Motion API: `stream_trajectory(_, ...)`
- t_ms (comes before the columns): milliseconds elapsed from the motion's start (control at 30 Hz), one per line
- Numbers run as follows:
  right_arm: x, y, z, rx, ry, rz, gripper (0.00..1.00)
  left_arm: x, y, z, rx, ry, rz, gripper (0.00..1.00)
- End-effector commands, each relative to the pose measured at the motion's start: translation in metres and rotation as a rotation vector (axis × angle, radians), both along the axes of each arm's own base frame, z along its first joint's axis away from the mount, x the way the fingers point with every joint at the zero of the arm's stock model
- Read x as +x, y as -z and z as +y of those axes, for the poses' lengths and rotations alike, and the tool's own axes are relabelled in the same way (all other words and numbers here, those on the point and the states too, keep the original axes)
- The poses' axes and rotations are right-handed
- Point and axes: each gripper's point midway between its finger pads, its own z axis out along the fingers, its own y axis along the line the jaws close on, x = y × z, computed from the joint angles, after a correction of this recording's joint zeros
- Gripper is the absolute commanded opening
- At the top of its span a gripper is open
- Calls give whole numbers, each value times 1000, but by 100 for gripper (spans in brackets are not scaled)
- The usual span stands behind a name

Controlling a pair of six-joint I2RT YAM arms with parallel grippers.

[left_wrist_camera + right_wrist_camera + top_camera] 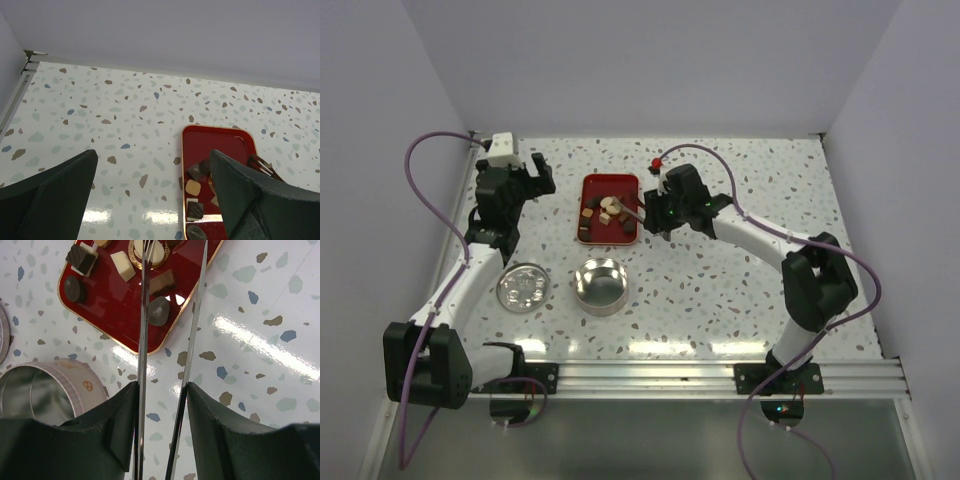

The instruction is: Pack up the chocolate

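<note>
The chocolate (608, 210) is several small dark and pale pieces lying in a red tray (592, 184). My right gripper (650, 210) is shut on metal tongs (144, 315), whose two blades reach out over the tray (107, 315). A brown piece (162, 282) and a dark piece (159, 310) lie between the spread blades; one blade tip is at the pale round pieces. My left gripper (525, 175) is open and empty, above the table left of the tray. In the left wrist view its jaws stand wide apart (152, 155), with pieces (193, 187) beside the right finger.
An open round silver tin (601, 286) stands in front of the tray and also shows in the right wrist view (45, 390). Its lid (523, 288) lies to the tin's left. White walls close the back and both sides. A metal rail runs along the near edge.
</note>
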Motion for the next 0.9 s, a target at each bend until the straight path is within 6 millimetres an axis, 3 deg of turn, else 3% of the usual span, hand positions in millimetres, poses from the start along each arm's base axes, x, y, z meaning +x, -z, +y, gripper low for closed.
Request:
stream_trajectory(0,17,-17,9,43,27,-65,46,3,-15,-3,-16,5,-55,100)
stream_trajectory(567,26,-7,14,46,48,-54,42,2,-14,-1,-11,-2,-53,100)
stream_trajectory(867,22,-15,8,38,55,-66,35,2,-16,-1,-13,-5,-56,100)
